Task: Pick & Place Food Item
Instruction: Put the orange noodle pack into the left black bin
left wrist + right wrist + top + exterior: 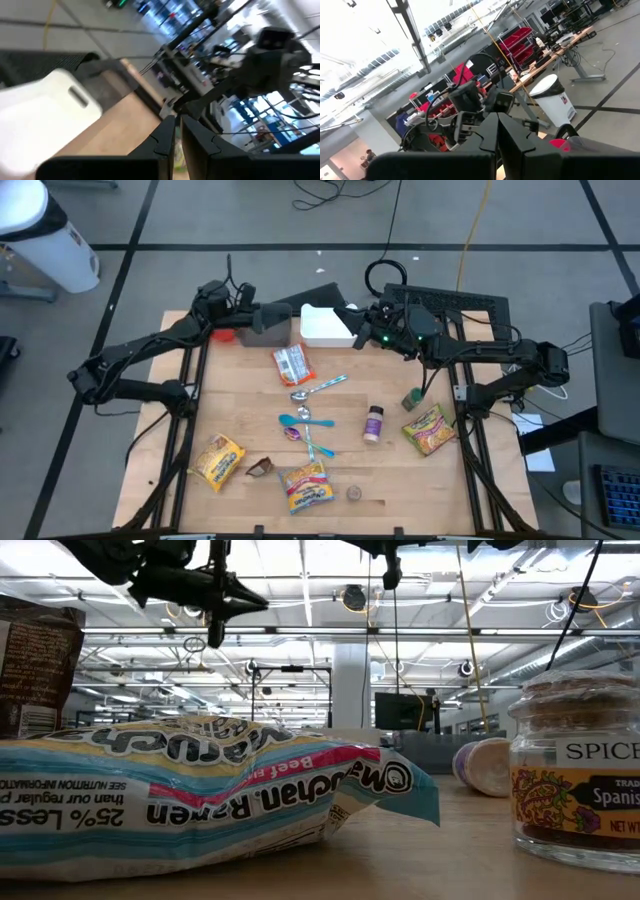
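Wooden table [400,470], both arms high at far edge, either side of white tray [322,325]. Left claw [288,323] just beside tray's left end, fingers pinched nearly together, empty. Right claw [352,320] at tray's right corner, clenched tight, also empty.

Likely target: noodle packet [292,363], flat on the wood just in front of tray, near-directly below left claw twd the front edge. Long axis approx. back-to-front, slightly slanted, so a grip across the short width looks best. Left arm clearly nearer; right would need to reach across the tray.

Room to work: bare wood left of the packet; metal spoon [318,387] close at its front-right corner, worth avoiding on descent. Three more noodle packets well apart nr the front & right: [218,460], [305,485], [432,428]. Spice jar [373,423] and blue spoons [303,423] mid-table, clear of the approach.
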Action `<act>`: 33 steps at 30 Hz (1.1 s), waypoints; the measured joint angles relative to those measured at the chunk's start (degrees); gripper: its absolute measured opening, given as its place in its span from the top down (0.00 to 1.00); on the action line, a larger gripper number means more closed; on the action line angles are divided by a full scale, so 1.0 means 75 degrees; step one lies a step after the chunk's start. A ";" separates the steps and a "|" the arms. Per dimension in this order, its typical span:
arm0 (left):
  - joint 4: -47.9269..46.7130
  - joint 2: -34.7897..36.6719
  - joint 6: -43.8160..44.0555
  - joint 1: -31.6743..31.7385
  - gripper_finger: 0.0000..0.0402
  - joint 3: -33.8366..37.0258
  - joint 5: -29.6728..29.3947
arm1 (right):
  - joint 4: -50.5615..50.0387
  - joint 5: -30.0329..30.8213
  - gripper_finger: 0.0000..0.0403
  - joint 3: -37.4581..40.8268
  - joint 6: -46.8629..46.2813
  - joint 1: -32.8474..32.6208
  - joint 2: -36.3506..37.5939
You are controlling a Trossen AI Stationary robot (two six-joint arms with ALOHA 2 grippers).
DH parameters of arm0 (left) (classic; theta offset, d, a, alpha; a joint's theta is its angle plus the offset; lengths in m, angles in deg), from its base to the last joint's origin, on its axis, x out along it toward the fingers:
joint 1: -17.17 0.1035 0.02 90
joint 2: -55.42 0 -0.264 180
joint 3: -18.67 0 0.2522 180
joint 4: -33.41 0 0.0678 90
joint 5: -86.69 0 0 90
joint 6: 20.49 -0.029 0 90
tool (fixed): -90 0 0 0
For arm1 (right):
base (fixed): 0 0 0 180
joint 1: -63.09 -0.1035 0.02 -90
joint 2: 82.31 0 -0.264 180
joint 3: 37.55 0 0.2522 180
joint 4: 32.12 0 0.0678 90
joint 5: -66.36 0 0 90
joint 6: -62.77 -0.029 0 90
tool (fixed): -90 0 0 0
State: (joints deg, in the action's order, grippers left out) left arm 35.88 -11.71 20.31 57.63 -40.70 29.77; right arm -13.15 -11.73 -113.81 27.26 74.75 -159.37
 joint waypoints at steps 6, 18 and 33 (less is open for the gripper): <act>0.0718 -0.0010 -0.0003 -0.0125 0.91 0.0000 0.0003 | 0.0006 0.0010 1.00 0.0000 0.0025 0.0000 0.0000; 0.1016 -0.0013 -0.0026 -0.0505 0.66 0.0000 0.0652 | 0.0064 -0.0007 1.00 0.0003 0.0025 0.0000 0.0000; 0.1072 -0.0010 -0.0075 -0.1182 0.54 0.0000 -0.2411 | -0.0227 -0.0024 0.72 0.0009 -0.0200 -0.0020 0.0003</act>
State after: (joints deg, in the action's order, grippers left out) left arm 43.92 -11.78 19.74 48.76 -40.70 11.69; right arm -14.85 -11.91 -113.75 25.76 74.59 -159.34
